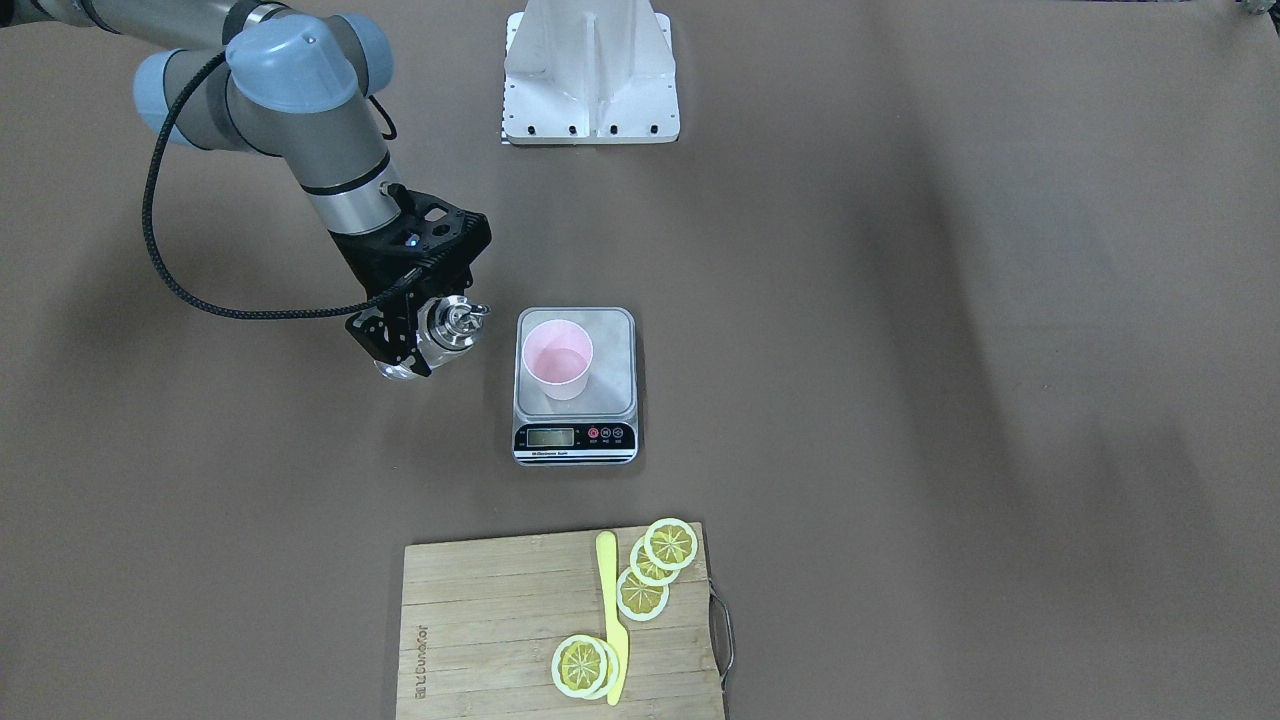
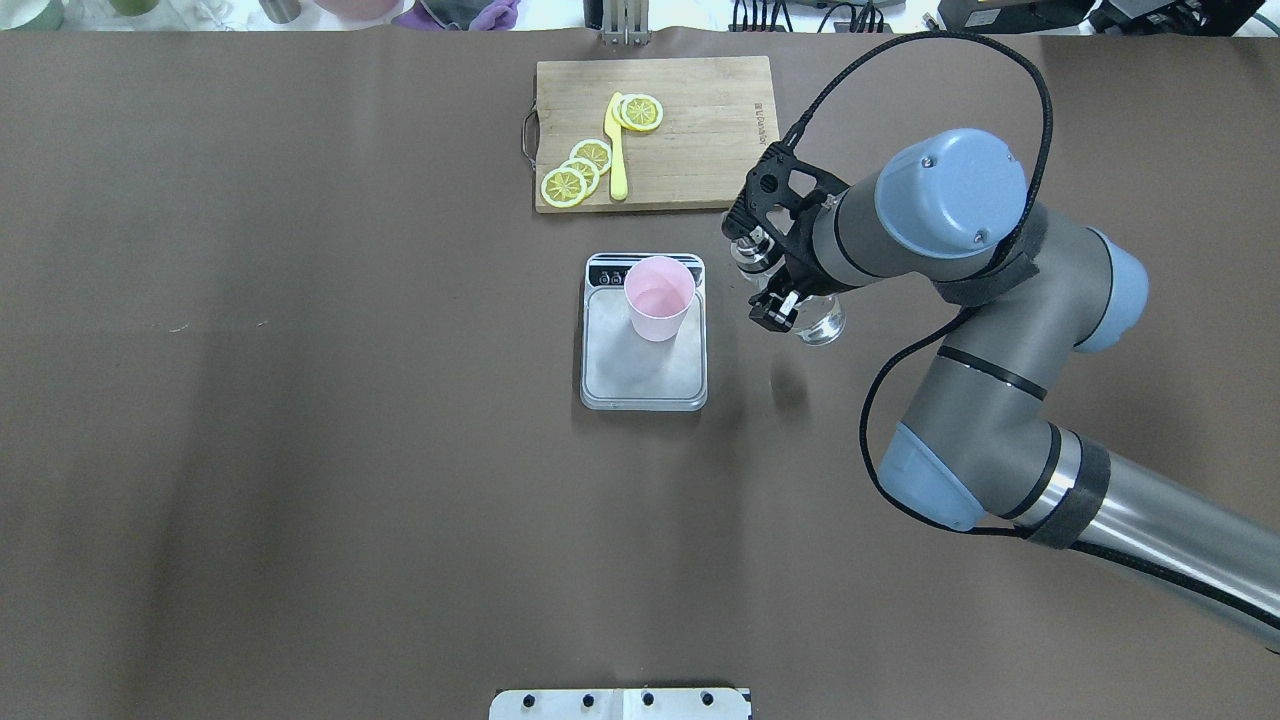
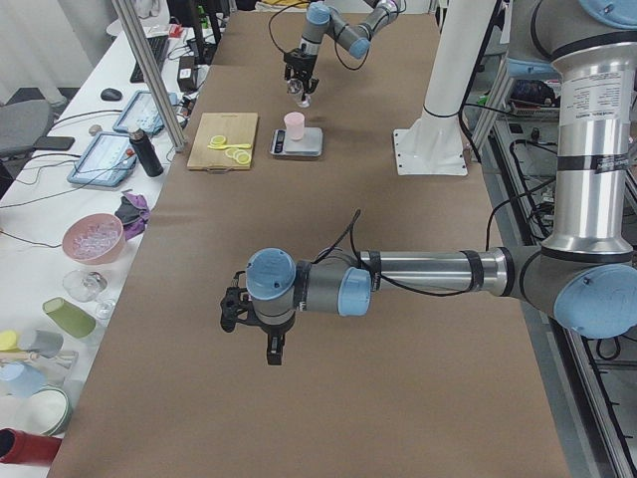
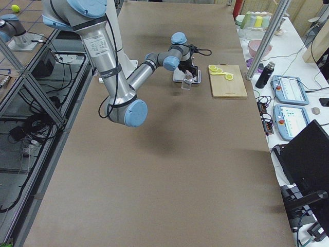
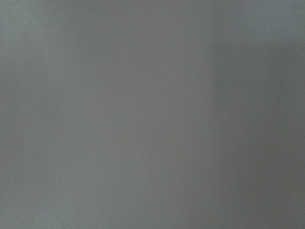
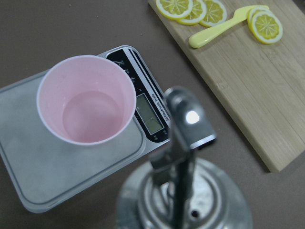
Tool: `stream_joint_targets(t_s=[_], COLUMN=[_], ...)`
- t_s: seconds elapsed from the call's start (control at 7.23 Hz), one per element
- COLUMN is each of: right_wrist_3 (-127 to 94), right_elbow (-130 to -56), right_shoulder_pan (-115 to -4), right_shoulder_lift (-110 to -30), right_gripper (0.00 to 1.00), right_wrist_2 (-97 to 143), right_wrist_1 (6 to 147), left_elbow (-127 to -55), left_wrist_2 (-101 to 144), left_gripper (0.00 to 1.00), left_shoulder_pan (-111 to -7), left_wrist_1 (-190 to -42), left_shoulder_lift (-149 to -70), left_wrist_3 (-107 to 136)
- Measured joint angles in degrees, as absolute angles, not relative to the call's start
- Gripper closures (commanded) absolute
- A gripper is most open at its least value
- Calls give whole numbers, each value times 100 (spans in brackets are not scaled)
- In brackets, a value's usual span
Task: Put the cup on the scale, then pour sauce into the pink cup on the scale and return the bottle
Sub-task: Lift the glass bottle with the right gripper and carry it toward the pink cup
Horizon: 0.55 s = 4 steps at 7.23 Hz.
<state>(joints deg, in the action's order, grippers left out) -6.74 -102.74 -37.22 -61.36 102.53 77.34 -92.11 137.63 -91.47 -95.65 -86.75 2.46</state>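
The pink cup (image 1: 557, 358) stands upright on the scale (image 1: 575, 435), toward its display end, with clear sauce (image 6: 88, 117) in its bottom. My right gripper (image 1: 430, 340) is shut on the glass bottle (image 1: 455, 325), tilted with its spout toward the cup, beside the scale on my right and apart from it. In the overhead view the bottle (image 2: 820, 322) sits under the right gripper (image 2: 770, 280), right of the cup (image 2: 659, 297) and scale (image 2: 640, 375). The right wrist view shows its silver spout (image 6: 183, 143) close up. My left gripper (image 3: 275, 349) hangs over bare table far away; I cannot tell if it is open.
A wooden cutting board (image 1: 480, 620) with lemon slices (image 1: 655, 565) and a yellow knife (image 1: 612, 620) lies beyond the scale, on the operators' side. The white robot base (image 1: 590, 75) stands at my edge of the table. Cups and bowls (image 3: 90, 239) sit off the table.
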Motion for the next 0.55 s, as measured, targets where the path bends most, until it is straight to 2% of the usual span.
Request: stream_joint_targets(t_s=[0.55], right_wrist_3=[-636], right_elbow=[-10726], right_shoulder_pan=[-3596], right_shoulder_lift=[-6123], right_gripper=[88], right_wrist_2=[9921], right_wrist_1=[8924], left_elbow=[-9200], left_wrist_2=[13792], left_gripper=[0], left_shoulder_pan=[-9157], left_wrist_1=[-9549], left_shoulder_lift=[-8663], left_wrist_3=[246])
